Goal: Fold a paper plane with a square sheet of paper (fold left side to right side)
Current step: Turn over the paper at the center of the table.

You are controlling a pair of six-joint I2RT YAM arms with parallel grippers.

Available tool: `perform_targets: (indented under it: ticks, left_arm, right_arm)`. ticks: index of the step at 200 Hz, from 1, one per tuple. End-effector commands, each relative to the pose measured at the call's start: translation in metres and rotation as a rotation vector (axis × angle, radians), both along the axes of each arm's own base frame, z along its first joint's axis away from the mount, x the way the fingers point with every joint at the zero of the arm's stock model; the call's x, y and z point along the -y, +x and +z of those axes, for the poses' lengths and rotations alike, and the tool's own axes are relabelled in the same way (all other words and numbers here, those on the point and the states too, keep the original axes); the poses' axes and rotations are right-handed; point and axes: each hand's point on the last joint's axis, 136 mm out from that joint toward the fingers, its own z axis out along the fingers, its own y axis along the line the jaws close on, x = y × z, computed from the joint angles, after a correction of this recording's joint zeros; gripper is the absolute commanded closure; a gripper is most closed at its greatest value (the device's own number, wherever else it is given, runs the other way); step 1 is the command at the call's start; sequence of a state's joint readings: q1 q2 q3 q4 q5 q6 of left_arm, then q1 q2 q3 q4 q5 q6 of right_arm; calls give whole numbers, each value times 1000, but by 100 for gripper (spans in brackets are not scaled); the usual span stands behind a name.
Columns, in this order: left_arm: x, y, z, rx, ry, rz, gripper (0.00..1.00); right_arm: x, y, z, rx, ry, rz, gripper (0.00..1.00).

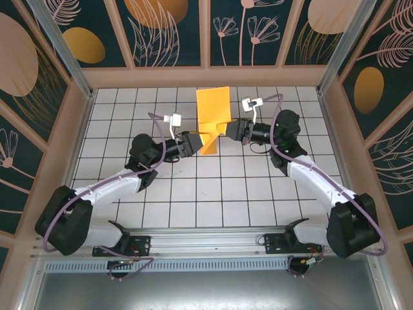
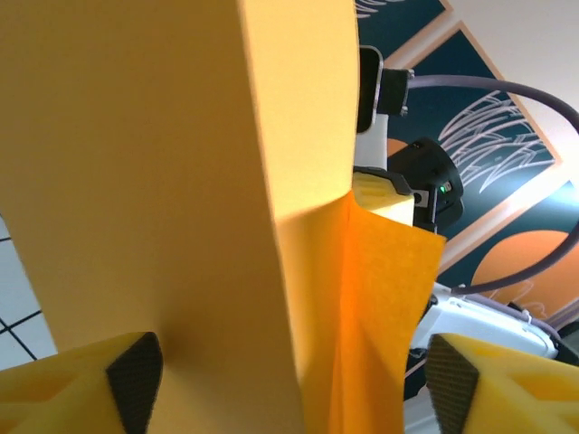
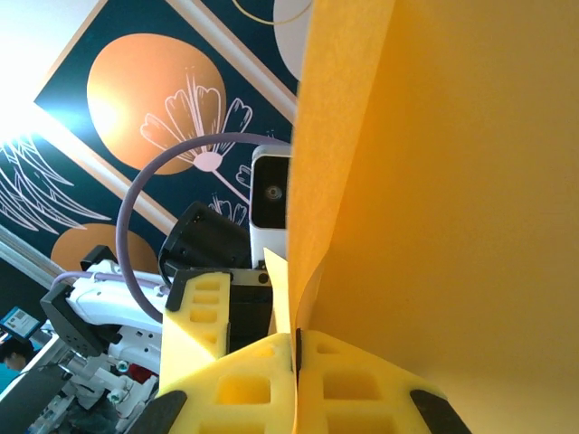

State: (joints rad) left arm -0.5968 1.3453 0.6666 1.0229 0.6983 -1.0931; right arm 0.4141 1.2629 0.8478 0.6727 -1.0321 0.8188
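A white gridded table [image 1: 193, 194] is enclosed by dark floral wall panels [image 1: 168, 32]. The left arm [image 1: 116, 187] and right arm [image 1: 310, 174] are angled inward towards the far middle of the table. There an orange sheet of paper [image 1: 213, 110], partly creased, is held up off the surface. The sheet is clamped in the right gripper [image 3: 295, 348], whose jaws are pressed together on it. The left gripper [image 2: 294, 371] is spread apart, and the sheet hangs between its fingers [image 2: 136, 375].
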Motion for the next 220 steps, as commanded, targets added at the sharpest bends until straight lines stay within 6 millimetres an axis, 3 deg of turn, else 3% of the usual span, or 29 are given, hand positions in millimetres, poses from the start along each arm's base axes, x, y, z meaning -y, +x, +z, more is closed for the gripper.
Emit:
perform_targets:
  ticks: [1, 30, 56, 103, 136, 176, 184, 220]
  left_arm:
    - [-2, -11, 32, 99, -71, -29, 35]
    - [-5, -13, 36, 110, -73, -17, 61]
    - [-5, -9, 30, 101, -36, 6, 74]
    - [-6, 4, -2, 50, 109, 93, 93]
    - [-11, 19, -42, 1, 357, 244, 99]
    - [-27, 31, -98, -63, 818, 497, 100]
    - [-33, 31, -114, -85, 916, 544, 100]
    - [-47, 32, -142, -116, 1286, 753, 100]
  right_arm:
    - [-3, -6, 15, 55, 26, 34, 100]
    - [-2, -3, 8, 32, 11, 23, 97]
    - [-1, 0, 2, 16, -5, 5, 92]
    - [23, 21, -21, -24, -119, -179, 54]
    - [82, 59, -67, -84, -402, -594, 35]
    - [176, 71, -115, -232, -661, -1058, 12]
    - [187, 70, -121, -256, -664, -1095, 9]
    - [216, 63, -136, -313, -638, -1201, 1]
